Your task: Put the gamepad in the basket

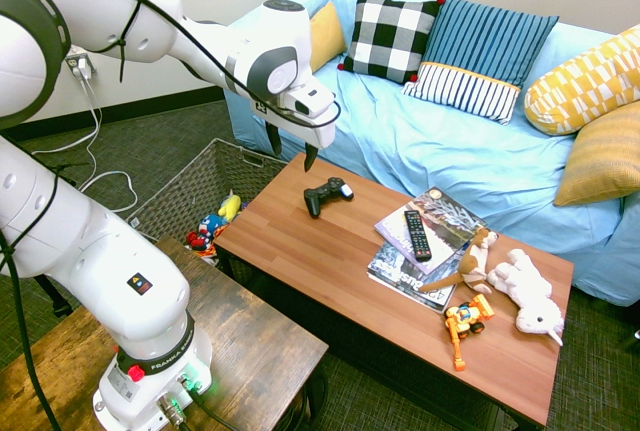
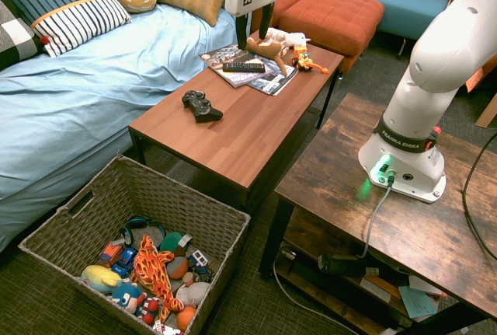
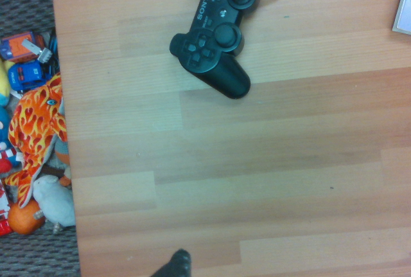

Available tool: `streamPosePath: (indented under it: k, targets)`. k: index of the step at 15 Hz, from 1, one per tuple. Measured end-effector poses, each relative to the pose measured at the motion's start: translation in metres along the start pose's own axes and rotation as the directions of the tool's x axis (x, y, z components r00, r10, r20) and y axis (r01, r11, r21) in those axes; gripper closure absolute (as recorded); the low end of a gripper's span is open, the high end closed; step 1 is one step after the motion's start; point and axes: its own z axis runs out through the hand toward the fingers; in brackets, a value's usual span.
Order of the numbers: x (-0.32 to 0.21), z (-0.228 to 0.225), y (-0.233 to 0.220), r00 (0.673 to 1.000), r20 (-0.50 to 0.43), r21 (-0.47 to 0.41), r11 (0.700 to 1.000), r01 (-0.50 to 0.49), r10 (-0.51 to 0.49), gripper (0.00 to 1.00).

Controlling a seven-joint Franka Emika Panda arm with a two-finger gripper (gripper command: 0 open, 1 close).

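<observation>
Gamepad marked "SONY", lying on table.

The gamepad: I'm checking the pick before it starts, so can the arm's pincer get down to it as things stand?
Probably yes. The gamepad lies alone on bare table, apart from the magazines and remote. The pincer hangs open above the table edge beside it, nothing between them.

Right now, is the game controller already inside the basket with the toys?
No, the gamepad lies on the wooden coffee table, while the basket sits on the floor beside it.
</observation>
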Motion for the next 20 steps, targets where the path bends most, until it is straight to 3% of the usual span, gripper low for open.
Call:
streamPosePath:
  k: [4, 8, 14, 20]
  targets:
    - [0.004, 0.011, -0.013, 1.0, -0.021, 0.012, 1.0, -0.009, 0.01, 0.0]
    - [0.024, 0.048, -0.058, 0.992, -0.02, -0.008, 0.992, -0.122, 0.122, 0.0]
    - [0.051, 0.106, -0.125, 0.953, 0.004, -0.029, 0.953, -0.302, 0.303, 0.0]
    - [0.084, 0.179, -0.159, 0.933, -0.016, -0.047, 0.932, -0.36, 0.36, 0.0]
